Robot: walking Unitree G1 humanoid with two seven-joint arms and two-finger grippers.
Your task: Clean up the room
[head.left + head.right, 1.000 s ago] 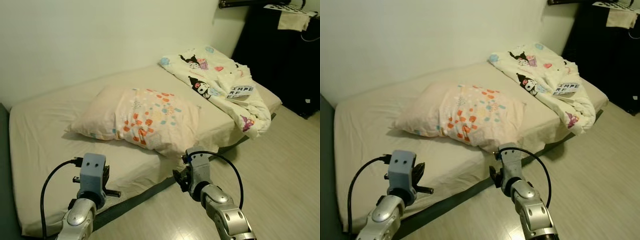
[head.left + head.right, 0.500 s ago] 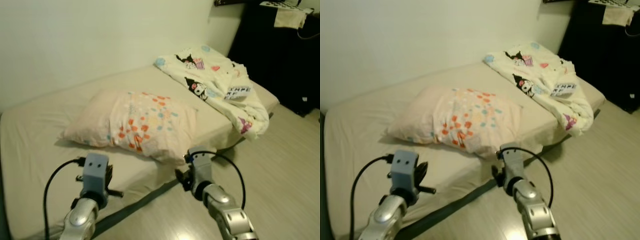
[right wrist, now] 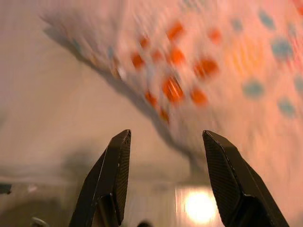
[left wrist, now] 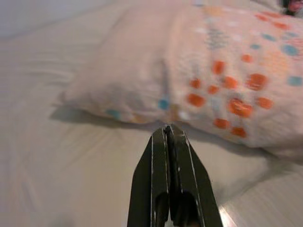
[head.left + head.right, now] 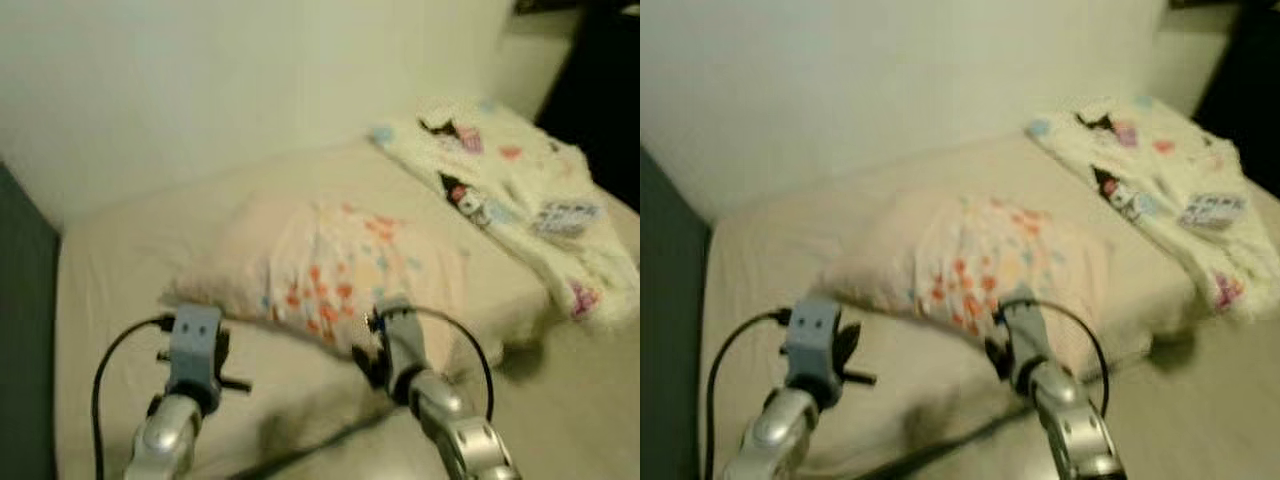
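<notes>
2 grippers hang low before the bed (image 5: 110,300), aimed at the spotted pillow (image 5: 340,270) lying mid-mattress. The right gripper (image 3: 163,156) is spread wide and empty, likely readying a grasp; the left gripper (image 4: 169,142) is pressed together, holding nothing.

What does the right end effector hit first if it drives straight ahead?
Probably the pale pink pillow with orange and blue dots: the open right end effector points at its near edge on the beige mattress. Depth is blurred.
</notes>
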